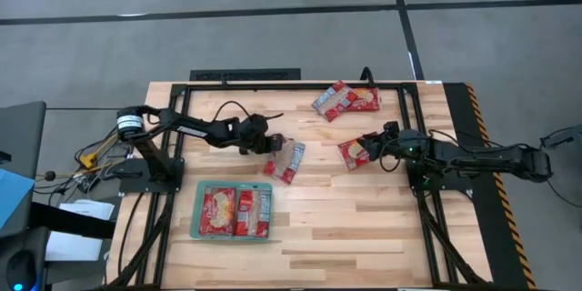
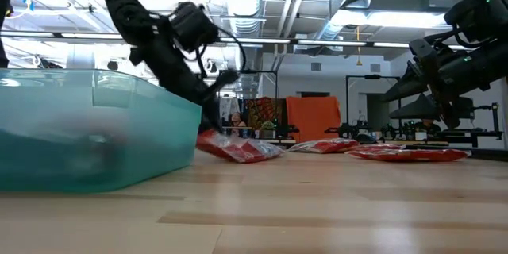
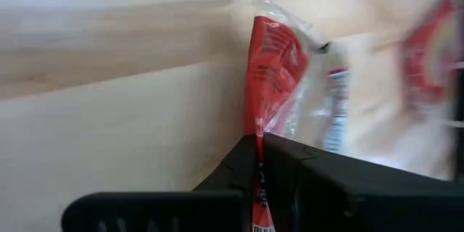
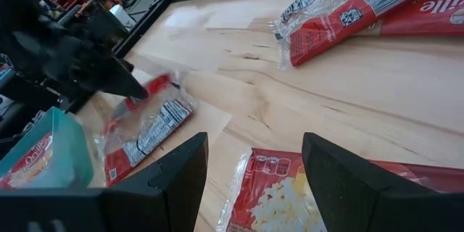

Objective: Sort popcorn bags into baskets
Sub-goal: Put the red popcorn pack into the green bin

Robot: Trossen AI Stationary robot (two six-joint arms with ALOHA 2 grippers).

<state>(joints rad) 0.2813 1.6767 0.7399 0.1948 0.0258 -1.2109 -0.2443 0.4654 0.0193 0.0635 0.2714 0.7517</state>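
Left gripper [image 1: 275, 145]: pinched on edge of popcorn bag [image 1: 289, 162], mid-table. Right gripper [image 1: 375, 143]: fingers spread over another bag [image 1: 355, 153]. Teal basket [image 1: 199, 211]: two bags inside.

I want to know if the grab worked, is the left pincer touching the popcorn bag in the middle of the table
Touching. The left wrist view shows the left pincer shut on the red edge of the popcorn bag, pinched between its fingers; the high view agrees.
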